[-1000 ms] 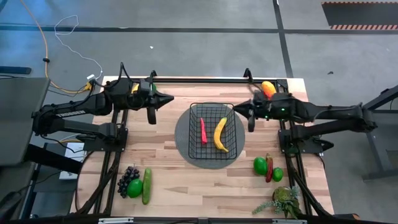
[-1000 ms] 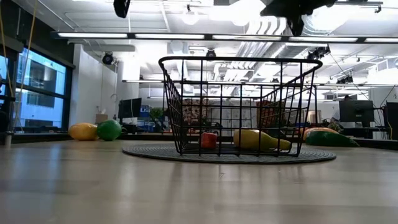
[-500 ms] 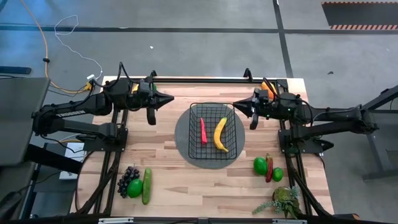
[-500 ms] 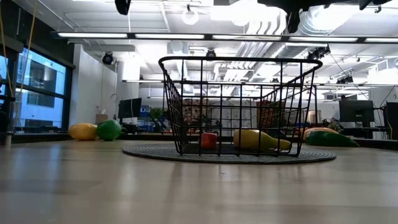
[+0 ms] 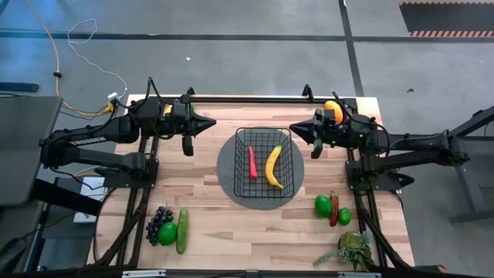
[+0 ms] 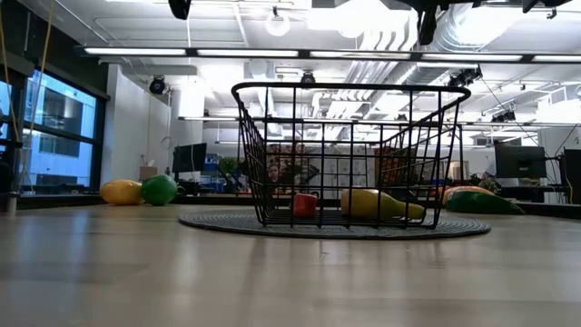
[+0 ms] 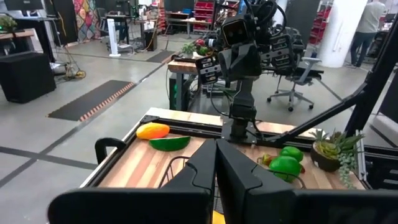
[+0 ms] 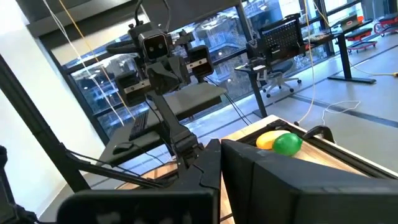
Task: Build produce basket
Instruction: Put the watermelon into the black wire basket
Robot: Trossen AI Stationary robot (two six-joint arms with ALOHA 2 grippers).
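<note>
High view: basket (image 5: 265,159) sits mid-bench on a round mat (image 5: 228,174), holding banana (image 5: 273,167) and chili (image 5: 252,162); left gripper (image 5: 210,122) and right gripper (image 5: 294,129) hover either side, jaws closed, empty.

Bright, even overhead light from ceiling strip lamps (image 6: 272,52) glares white in the low view, leaving only soft shadows on the worktop (image 5: 208,224), whose near surface blurs there.

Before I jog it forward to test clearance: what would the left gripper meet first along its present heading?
Likely nothing on the table: the shut left gripper points level across, above the basket, toward the right gripper, probably first.
</note>
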